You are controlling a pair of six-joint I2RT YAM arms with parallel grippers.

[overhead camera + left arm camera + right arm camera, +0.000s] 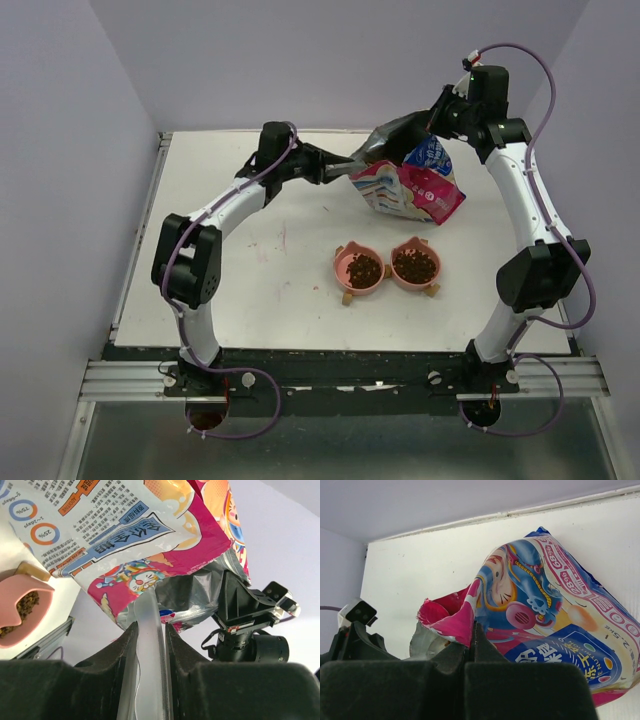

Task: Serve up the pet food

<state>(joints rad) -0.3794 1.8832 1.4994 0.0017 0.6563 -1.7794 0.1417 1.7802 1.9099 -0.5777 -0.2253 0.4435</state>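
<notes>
White table (250, 290), 2 bowls (340, 263) holding pet food (362, 268), 1 bag (415, 185)

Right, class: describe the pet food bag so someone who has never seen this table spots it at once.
Start at the white table and look to its far right part, beyond the twin pink bowls of kibble. There is the bag, its silver mouth open. Unlike the bowls, it is printed with cartoons, pink-edged, with a blue-white label.

White arm links (235, 204), black joint housings (188, 262), purple cables (512, 45), black jaws.
</notes>
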